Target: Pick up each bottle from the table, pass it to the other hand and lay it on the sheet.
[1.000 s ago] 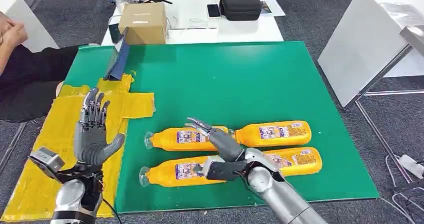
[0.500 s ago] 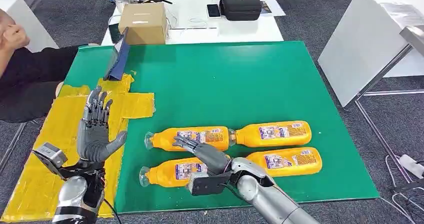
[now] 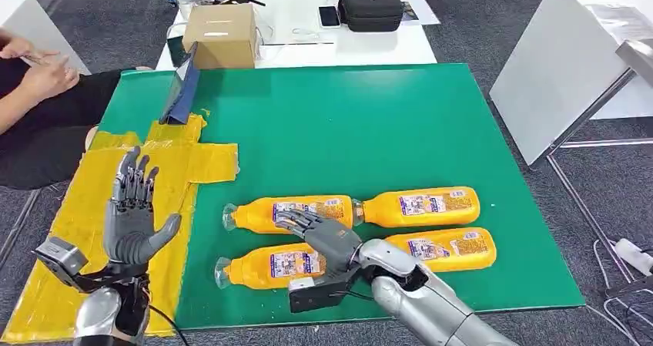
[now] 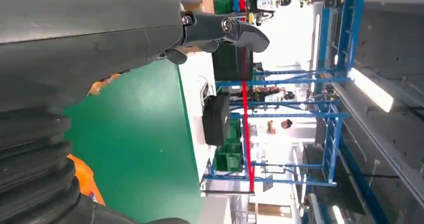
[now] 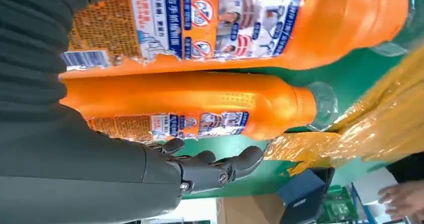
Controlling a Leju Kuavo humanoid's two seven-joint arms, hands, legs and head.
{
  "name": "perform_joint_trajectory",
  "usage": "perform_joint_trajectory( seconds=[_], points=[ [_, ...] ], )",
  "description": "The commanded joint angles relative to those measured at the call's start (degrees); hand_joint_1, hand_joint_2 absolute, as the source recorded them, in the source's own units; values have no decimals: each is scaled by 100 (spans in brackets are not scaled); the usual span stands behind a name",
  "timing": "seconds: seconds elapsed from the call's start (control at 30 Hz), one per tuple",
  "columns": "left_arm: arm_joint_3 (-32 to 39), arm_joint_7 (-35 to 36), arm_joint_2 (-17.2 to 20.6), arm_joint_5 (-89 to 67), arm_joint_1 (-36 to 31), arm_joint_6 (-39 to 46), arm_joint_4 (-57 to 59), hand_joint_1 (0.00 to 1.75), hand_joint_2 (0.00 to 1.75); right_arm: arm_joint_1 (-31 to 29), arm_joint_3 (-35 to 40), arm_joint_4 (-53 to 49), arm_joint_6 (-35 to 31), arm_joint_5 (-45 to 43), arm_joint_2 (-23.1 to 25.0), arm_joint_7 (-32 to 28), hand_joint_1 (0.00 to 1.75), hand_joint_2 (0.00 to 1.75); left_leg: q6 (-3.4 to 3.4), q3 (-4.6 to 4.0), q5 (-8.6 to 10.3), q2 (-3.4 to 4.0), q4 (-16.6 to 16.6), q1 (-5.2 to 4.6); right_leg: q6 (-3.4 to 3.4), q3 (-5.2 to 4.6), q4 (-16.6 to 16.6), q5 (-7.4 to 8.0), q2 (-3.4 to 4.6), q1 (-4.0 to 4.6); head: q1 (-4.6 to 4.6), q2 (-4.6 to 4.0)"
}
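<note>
1. The green surface (image 3: pixel 431 115) holds four orange bottles lying in two rows; the yellow sheet (image 3: pixel 77 207) lies beside it.
2. The right robot hand (image 3: pixel 319 234), fingers apart and holding nothing, hovers between the near-left bottle (image 3: pixel 269 267) and far-left bottle (image 3: pixel 289 213). Closing off-centre could roll either one, or nudge both.
3. The left robot hand (image 3: pixel 131 215) waits over the sheet, spread and empty; a slippery round bottle could drop during the handover.

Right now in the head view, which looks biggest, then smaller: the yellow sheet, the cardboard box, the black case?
1. yellow sheet
2. cardboard box
3. black case
The box and case look close, so that order is unsure.
</note>
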Motion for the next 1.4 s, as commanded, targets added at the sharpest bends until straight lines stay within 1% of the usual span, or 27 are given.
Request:
perform_joint_trajectory(
  seconds=[0.03,0.17,0.27,0.37,0.4,0.43,0.5,0.93,0.97,1.03,1.07,1.13,1.2,1.27,1.3,1.33,1.37,1.4],
  points=[
    [361,14,-116,45,2,-109,47,0,175,-342,653,-230,237,-72,-425,40,0,175,-4,11,-5,4,3,3,-13,8,3,-2,22,2,0,0],
    [398,14,-112,68,20,-126,68,0,175,-313,720,-279,286,-104,-497,32,0,175,-3,6,-2,1,1,1,-9,5,2,-1,16,0,2,0],
    [438,15,-169,75,126,-155,-42,0,175,-90,824,-646,172,3,-733,50,0,175,-2,9,-3,-2,0,2,-8,9,0,-3,11,1,2,0],
    [489,7,-170,91,180,-176,-78,0,175,-18,919,-781,141,74,-843,89,0,175,-2,13,-5,-3,-2,3,-8,14,-4,-4,10,2,2,0],
    [520,2,-177,101,201,-186,-101,0,175,-6,961,-830,103,180,-883,162,0,175,-1,5,0,-4,-2,0,-4,5,-2,-1,3,0,2,0],
    [557,-6,-191,113,225,-192,-136,0,175,7,987,-849,28,328,-909,272,0,175,-3,17,-7,-5,-2,2,-10,18,-2,-8,12,0,2,0],
    [594,-8,-211,121,262,-211,-194,0,175,40,1011,-857,-41,457,-932,349,0,175,-2,9,-4,-1,-1,2,-8,9,-1,-3,12,1,0,0],
    [631,-11,-212,134,262,-238,-188,0,175,24,1028,-817,-28,459,-964,348,0,175,-3,12,-6,-2,1,4,-10,13,-1,-5,13,3,2,0],
    [766,-7,-264,201,370,-359,-320,0,175,-156,1198,-540,102,872,-964,693,0,175,-3,6,-3,0,0,3,-8,5,-2,-1,11,2,2,0],
    [775,-7,-257,201,389,-360,-323,0,175,-153,1190,-533,99,861,-998,675,0,175,-5,14,-8,-1,2,3,-13,14,1,-6,20,2,0,0],
    [793,-7,-273,210,410,-369,-359,0,175,-184,1227,-514,132,963,-1029,782,0,175,-2,8,-5,5,0,2,-8,7,-1,-1,17,2,0,0],
    [826,0,-287,225,404,-431,-348,0,175,-415,1393,-441,556,805,-1187,879,0,175,-4,15,-9,3,3,4,-13,13,1,-6,22,3,2,0],
    [827,1,-287,226,403,-432,-346,0,175,-427,1382,-430,559,787,-1200,868,0,175,-3,13,-8,8,4,2,-12,11,3,-2,28,0,0,2],
    [827,1,-287,226,403,-432,-346,0,175,-427,1382,-430,559,787,-1200,868,0,175,-2,9,-2,1,-1,0,-7,10,-2,0,13,-2,0,0],
    [813,16,-289,237,364,-466,-304,0,175,-664,1606,-313,974,694,-1256,941,0,175,-5,16,-5,1,1,3,-14,17,-1,-2,22,1,2,0],
    [798,38,-290,250,338,-480,-274,0,175,-818,1745,-292,1190,550,-1340,949,66,175,-3,10,-3,2,2,1,-10,10,0,0,19,0,0,0],
    [764,62,-286,260,313,-484,-249,0,175,-1003,1902,-278,1443,355,-1450,971,175,175,-1,3,-1,2,0,-3,-6,2,1,1,14,-4,0,0],
    [717,80,-276,264,276,-466,-209,0,175,-1222,2068,-330,1715,69,-1608,919,175,175,-1,2,-1,1,1,-2,-5,3,0,1,11,-3,0,0]
  ],
)
